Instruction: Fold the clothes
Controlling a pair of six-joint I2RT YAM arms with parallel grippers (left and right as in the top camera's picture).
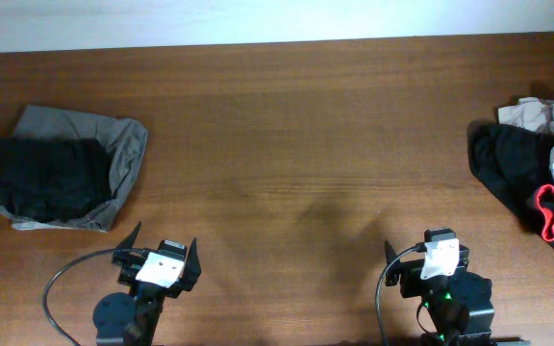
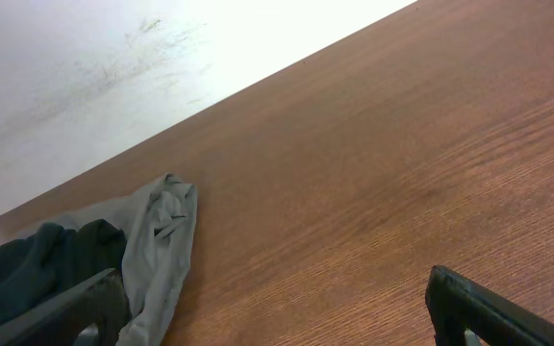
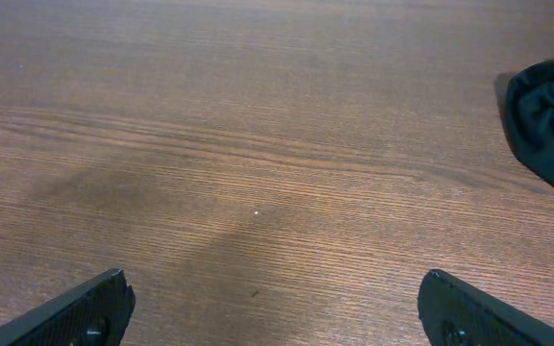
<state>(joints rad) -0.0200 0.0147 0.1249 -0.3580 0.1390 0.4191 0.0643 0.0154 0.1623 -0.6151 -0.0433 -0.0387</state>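
A stack of folded clothes lies at the left of the table: a black garment [image 1: 46, 178] on top of a grey one [image 1: 123, 144]. The grey garment [image 2: 162, 250] and the black one [image 2: 27, 279] also show in the left wrist view. A loose pile of clothes sits at the right edge: black cloth [image 1: 508, 163], a red-trimmed piece [image 1: 551, 213] and grey and beige cloth [image 1: 551, 111]. Its black cloth [image 3: 551, 120] shows in the right wrist view. My left gripper [image 1: 162, 252] [image 2: 277, 317] and right gripper [image 1: 429, 252] [image 3: 277, 312] are open, empty, near the table's front edge. No chest logo shows.
The brown wooden table [image 1: 296, 144] stretches between the two piles. A white wall [image 2: 113, 58] runs behind the table's far edge.
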